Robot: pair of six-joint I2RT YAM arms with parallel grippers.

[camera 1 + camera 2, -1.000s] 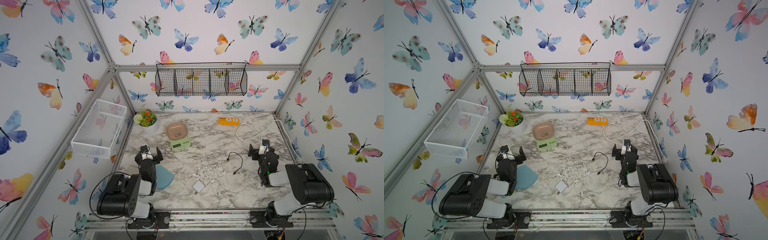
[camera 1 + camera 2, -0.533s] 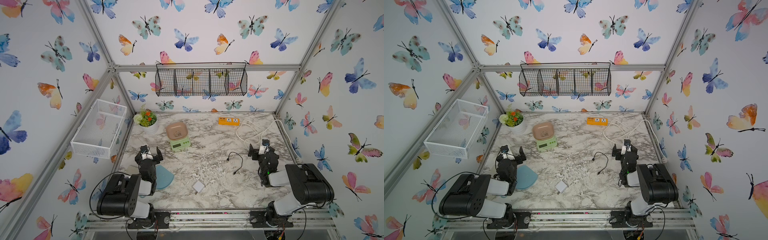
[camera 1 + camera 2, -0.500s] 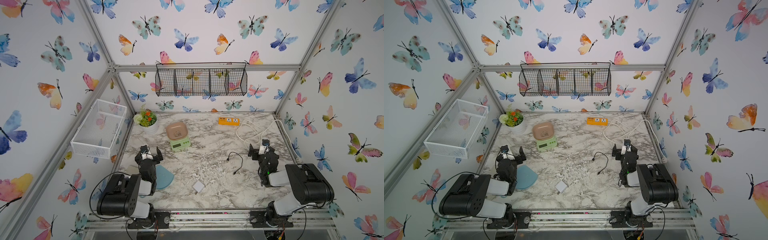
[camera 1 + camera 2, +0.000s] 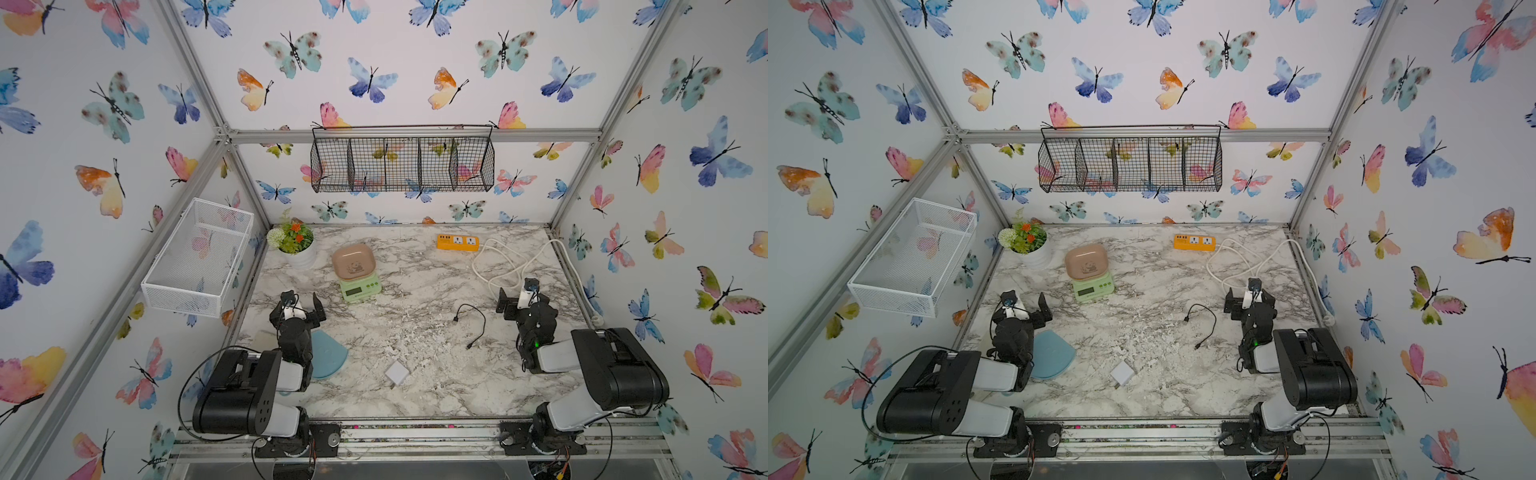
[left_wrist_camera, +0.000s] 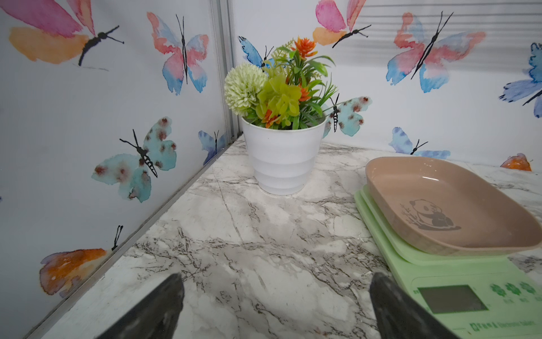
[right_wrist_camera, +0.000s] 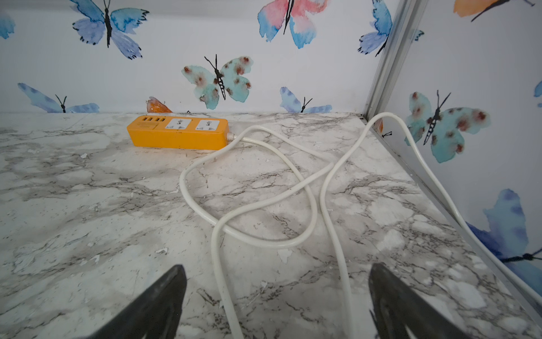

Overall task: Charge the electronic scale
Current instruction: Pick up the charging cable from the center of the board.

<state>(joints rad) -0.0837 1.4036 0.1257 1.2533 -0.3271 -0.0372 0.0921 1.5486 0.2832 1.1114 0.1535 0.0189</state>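
The electronic scale (image 4: 360, 287) (image 4: 1093, 287), light green with a tan-pink bowl on top, stands at the back left of the marble table. In the left wrist view the scale (image 5: 457, 281) is close beside one finger. My left gripper (image 4: 298, 305) (image 4: 1023, 307) (image 5: 277, 277) is open and empty, just short of the scale. A black cable (image 4: 473, 324) (image 4: 1204, 324) lies loose mid-table. A white charger cube (image 4: 397, 372) (image 4: 1122, 372) lies near the front. My right gripper (image 4: 523, 297) (image 4: 1248, 297) (image 6: 278, 268) is open and empty over a white cord (image 6: 264, 205).
An orange power strip (image 4: 457, 242) (image 6: 179, 132) lies at the back, its white cord looping along the right wall. A potted plant (image 4: 297, 249) (image 5: 283, 158) stands in the back left corner. A blue pad (image 4: 328, 353) lies by the left arm. Wire baskets (image 4: 199, 257) hang on the walls.
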